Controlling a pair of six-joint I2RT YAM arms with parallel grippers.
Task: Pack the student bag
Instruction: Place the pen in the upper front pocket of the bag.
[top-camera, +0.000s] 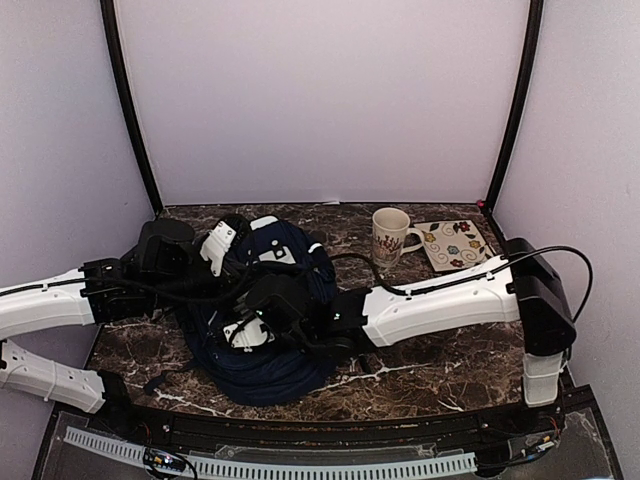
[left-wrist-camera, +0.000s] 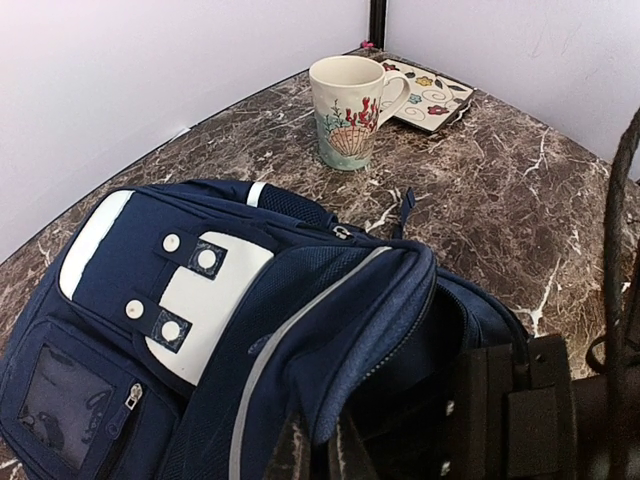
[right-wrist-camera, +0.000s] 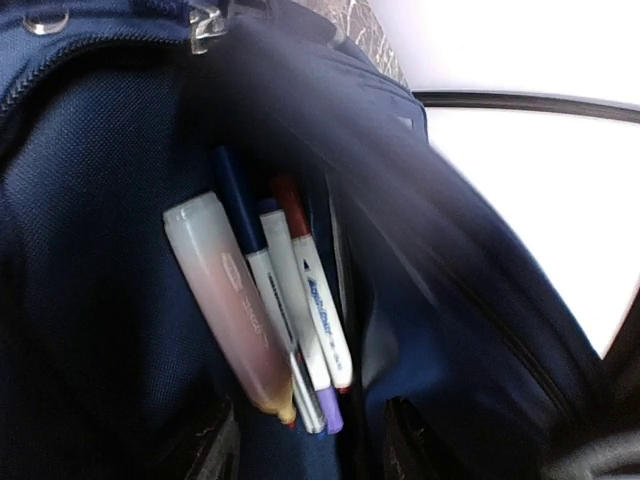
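The student bag (top-camera: 270, 372) lies slumped just this side of the mug (top-camera: 390, 238), mouth open, with markers (right-wrist-camera: 285, 320) already in its inner pocket (what else should go in, I can't tell). The left gripper (left-wrist-camera: 318, 452) is pinched tight on the bag's rim. The right gripper (right-wrist-camera: 305, 450) is inside, fingers apart around the marker tips, apparently gripping nothing.
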